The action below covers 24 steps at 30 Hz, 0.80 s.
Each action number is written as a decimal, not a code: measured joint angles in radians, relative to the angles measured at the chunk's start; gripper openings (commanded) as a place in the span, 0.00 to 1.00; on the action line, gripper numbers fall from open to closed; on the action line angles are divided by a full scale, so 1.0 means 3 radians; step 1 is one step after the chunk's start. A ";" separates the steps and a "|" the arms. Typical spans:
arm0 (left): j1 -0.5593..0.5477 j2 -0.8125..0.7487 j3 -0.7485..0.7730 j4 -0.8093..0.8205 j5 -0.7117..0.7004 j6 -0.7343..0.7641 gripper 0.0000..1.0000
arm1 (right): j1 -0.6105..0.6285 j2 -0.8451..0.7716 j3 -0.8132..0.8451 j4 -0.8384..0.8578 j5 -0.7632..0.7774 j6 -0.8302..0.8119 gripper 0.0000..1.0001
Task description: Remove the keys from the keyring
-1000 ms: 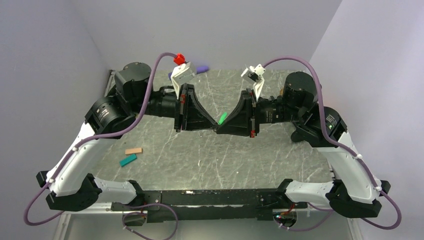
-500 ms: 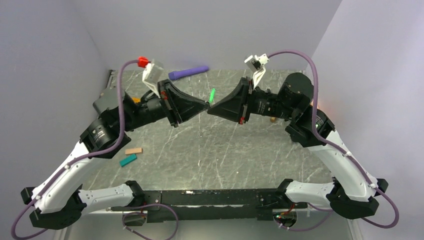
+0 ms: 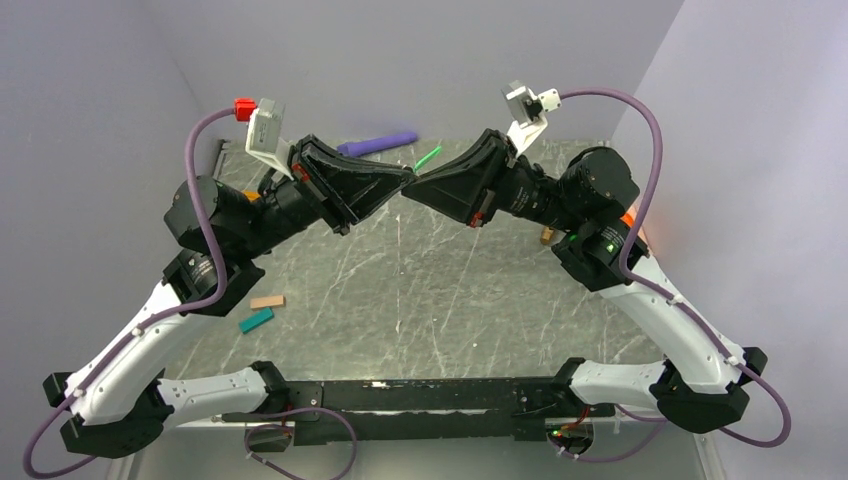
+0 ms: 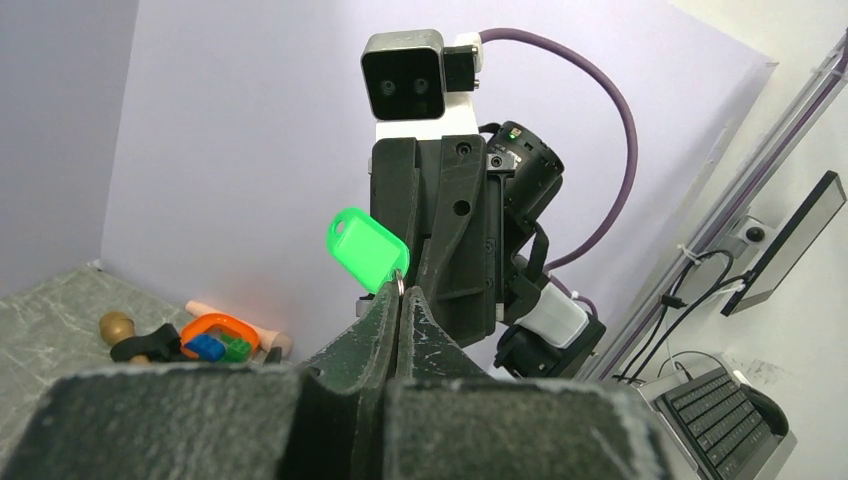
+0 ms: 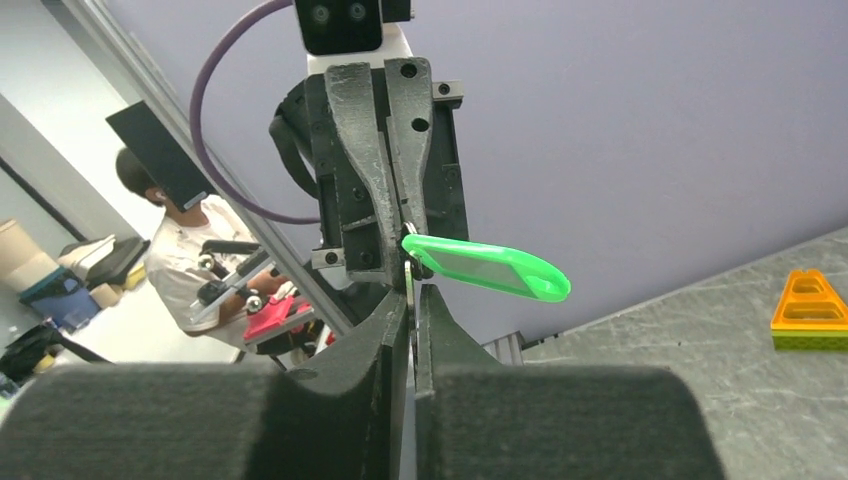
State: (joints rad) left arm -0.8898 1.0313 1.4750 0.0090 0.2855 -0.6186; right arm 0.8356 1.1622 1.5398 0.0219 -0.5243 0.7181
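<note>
Risk at tip-to-tip meeting high above table (image 3: 420, 300): left gripper (image 4: 398, 296) is pressed together on ring (image 4: 400, 283) with green key (image 4: 366, 248) jutting from it, right gripper (image 5: 412, 292) stands a slit apart, hold unclear, so a weakly pinched pull may slip and drop key.

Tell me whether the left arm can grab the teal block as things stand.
Probably not yet: the left pincer is shut on the keyring bearing the green key tag, held up against the right pincer. Nothing blocks the way down to the teal block.
</note>
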 measured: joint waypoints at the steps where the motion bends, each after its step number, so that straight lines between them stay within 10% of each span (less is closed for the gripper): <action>1: 0.0000 0.0001 0.0000 0.0017 0.0000 -0.0010 0.00 | 0.0005 0.0000 0.0000 0.0023 0.0001 0.0006 0.05; 6: -0.0004 0.0006 -0.0052 0.0174 -0.0015 -0.0094 0.00 | 0.0014 -0.0004 0.0000 0.0097 0.0013 0.0056 0.00; 15: -0.0038 0.0058 0.0135 0.0001 0.0084 -0.0066 0.00 | -0.0004 -0.0003 0.0008 -0.0013 0.0033 -0.0004 0.78; 24: 0.0036 0.0066 0.0256 -0.0726 0.0304 0.0093 0.00 | -0.0004 -0.0072 0.0184 -0.0740 0.0178 -0.0425 0.86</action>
State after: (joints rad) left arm -0.8791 1.0512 1.5517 -0.2089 0.3767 -0.5907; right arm 0.8345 1.1404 1.5951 -0.2001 -0.4709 0.5907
